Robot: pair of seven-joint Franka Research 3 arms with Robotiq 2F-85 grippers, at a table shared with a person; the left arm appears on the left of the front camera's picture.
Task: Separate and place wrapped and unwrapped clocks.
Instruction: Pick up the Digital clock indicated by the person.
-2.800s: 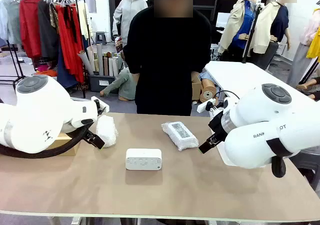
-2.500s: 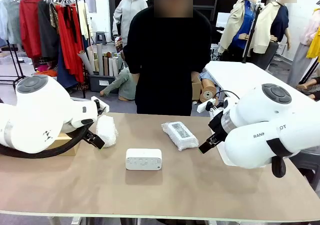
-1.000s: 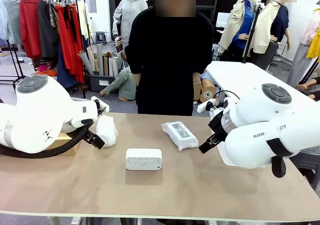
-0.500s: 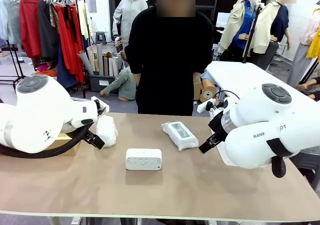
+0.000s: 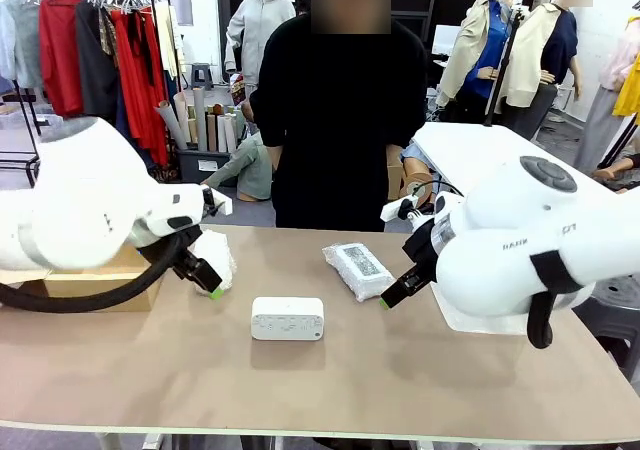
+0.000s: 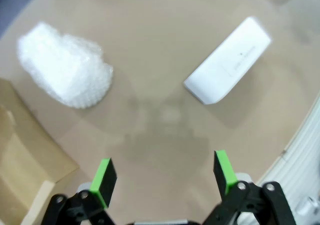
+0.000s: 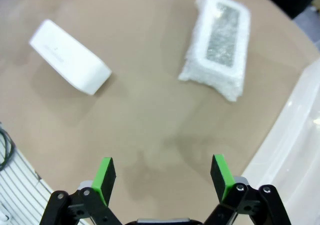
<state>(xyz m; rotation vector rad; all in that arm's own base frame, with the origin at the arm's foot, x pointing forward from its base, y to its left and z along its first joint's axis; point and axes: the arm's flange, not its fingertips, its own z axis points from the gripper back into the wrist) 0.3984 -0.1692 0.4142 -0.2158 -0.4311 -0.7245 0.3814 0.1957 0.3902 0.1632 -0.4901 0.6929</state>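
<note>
Both tools wide, nothing in either. I see three items on the counter point(image 5: 400, 380), all apart from each other.

Bare clock point(image 5: 287, 318): white rounded-rectangular block with a smooth shell and faint marks on its front face. It sits mid-counter.

Bubble-wrap bundle point(image 5: 215, 255): white, lumpy and opaque, so I can't see the contents. It's at 10 o'clock from the bare clock, just beside a cardboard box point(image 5: 90, 285).

Labelled bundle point(image 5: 358, 270): flat rectangle in clear plastic with a grey speckled label on top and crinkled edges. It's at 2 o'clock from the bare clock.

Left tool point(image 6: 162, 175) hangs over bare counter. In its wrist view the bubble-wrap bundle is at 10 o'clock and the bare clock at 2 o'clock.

Right tool point(image 7: 162, 172) is likewise over bare counter, with the bare clock at 10 o'clock and the labelled bundle at 1 o'clock. Neither tool touches anything.

A person point(image 5: 335, 120) stands at the far edge.
</note>
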